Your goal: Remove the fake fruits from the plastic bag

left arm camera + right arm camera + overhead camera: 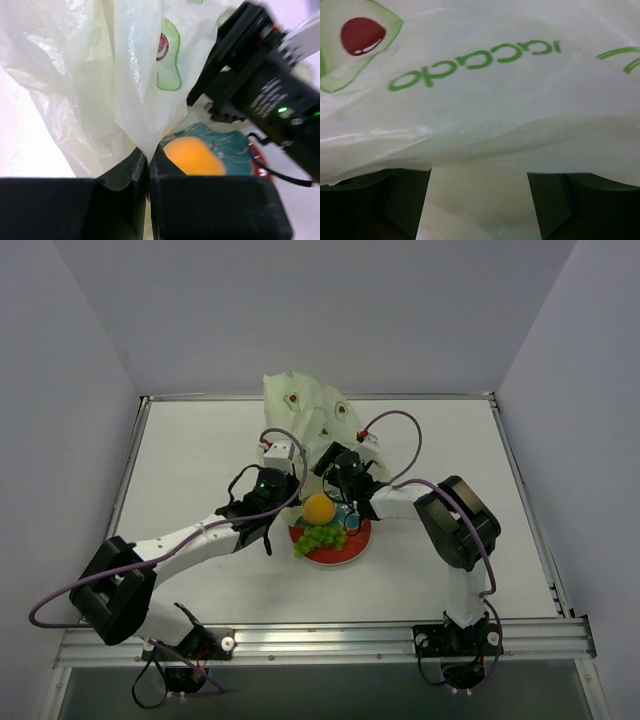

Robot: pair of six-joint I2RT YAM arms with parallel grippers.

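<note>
The pale green plastic bag [303, 412] stands lifted at the back of the table, its lower edge hanging over the plate. My left gripper [292, 468] [148, 155] is shut on a fold of the bag's edge [140, 100]. A round orange-yellow fruit [319, 508] [192, 156] and a light green grape bunch [321, 538] lie on the red-rimmed plate [352, 550]. My right gripper [338, 464] [477, 172] is at the bag's right side, its jaws wide open, with bag film [485, 100] draped over and between them. Whatever is still inside the bag is hidden.
The right arm's black wrist [265, 90] hangs close above the plate's teal centre [232, 147], a short way from my left fingers. Grey walls enclose the white table [200, 460] on three sides. Purple cables loop off both arms.
</note>
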